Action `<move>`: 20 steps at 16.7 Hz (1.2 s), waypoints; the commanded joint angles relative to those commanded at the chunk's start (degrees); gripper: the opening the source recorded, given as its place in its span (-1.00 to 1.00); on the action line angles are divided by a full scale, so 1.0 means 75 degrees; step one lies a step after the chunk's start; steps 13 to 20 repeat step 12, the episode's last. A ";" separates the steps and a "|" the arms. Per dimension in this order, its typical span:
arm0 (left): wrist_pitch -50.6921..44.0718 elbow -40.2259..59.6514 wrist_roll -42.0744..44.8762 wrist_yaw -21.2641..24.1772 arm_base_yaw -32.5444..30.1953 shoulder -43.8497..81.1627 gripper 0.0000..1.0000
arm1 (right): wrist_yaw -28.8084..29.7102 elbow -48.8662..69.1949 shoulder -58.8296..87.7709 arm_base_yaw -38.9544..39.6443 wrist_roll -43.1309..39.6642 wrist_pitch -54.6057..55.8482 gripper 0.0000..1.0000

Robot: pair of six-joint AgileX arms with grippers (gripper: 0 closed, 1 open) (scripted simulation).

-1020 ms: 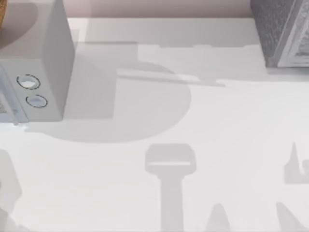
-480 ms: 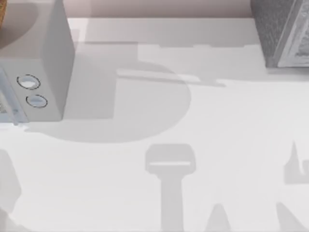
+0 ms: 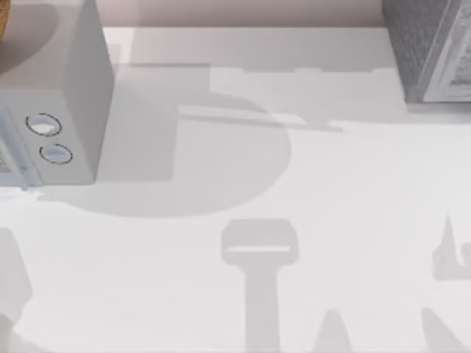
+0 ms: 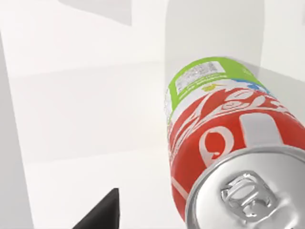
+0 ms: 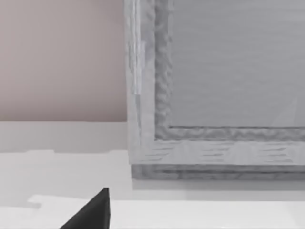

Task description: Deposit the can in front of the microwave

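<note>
The can [image 4: 224, 129] stands upright on the white table and looms close in the left wrist view. It has a red upper half, a lime-green lower half and a silver top with a pull tab. My left gripper [image 4: 155, 222] hangs just above and beside it. One black fingertip [image 4: 101, 213] is clear of the can's side, so the gripper is open. The microwave [image 3: 73, 88], pale grey with two round dials [image 3: 44, 125], sits at the table's far left in the top view.
A darker speckled-grey box [image 3: 430, 48] with a light framed panel stands at the back right. The right wrist view faces this box [image 5: 214, 86] close up, and a black fingertip [image 5: 95, 212] of my open right gripper [image 5: 152, 224] shows low in that view. Arm shadows lie across the table [image 3: 331, 191].
The arm shadows along the table's near edge have shifted slightly. The microwave and the speckled box have not moved.
</note>
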 joint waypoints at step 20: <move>-0.1210 0.1014 -0.0016 0.0000 -0.0018 -0.0197 1.00 | 0.0000 0.0000 0.0000 0.0000 0.0000 0.0000 1.00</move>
